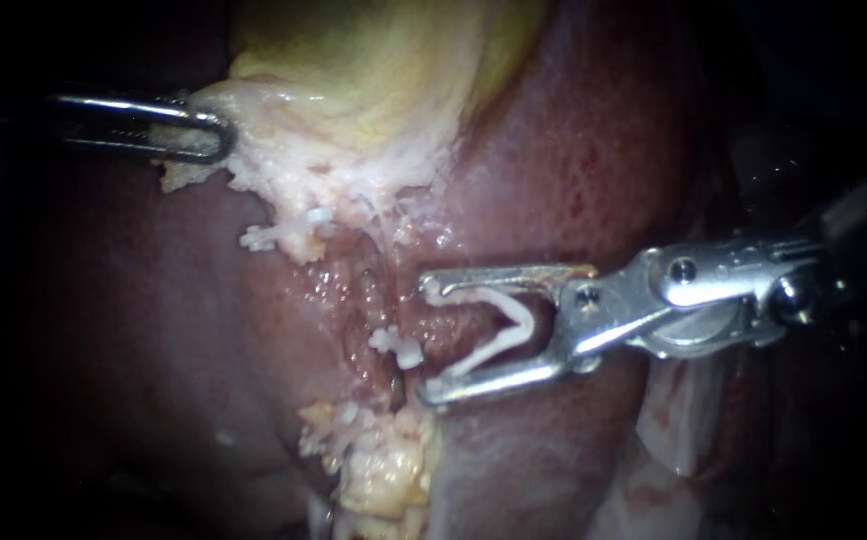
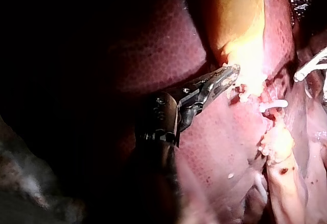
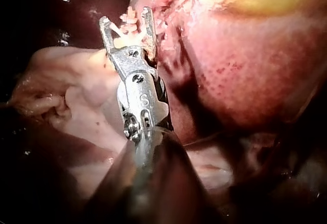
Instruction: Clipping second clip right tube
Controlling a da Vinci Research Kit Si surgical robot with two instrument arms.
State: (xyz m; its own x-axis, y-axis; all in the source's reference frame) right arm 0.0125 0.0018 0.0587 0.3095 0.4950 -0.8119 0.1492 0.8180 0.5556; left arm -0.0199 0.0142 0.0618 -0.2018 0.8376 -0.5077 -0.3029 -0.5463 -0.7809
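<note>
Currently my right instrument (image 1: pixel 431 338) holds its jaws wide apart, with an open white V-shaped plastic clip (image 1: pixel 498 335) seated against both of them. The thin, wet, pink right tube (image 1: pixel 385 310) runs near to far just left of the jaw tips, at the centre of the scene, and carries a small white closed clip (image 1: pixel 399 346). I cannot tell whether the tube has entered the jaws. My left instrument (image 1: pixel 215 138), far left, is closed on the pale ragged tissue fringe (image 1: pixel 283 180) at the near edge of the yellow-green gallbladder (image 1: pixel 373 60), tensioning it. I judge the tube soft, slippery and easily torn. Straddle it squarely on bare tube beside the closed clip, both tips past it, then close without dragging against the dark red liver (image 1: pixel 593 150).
</note>
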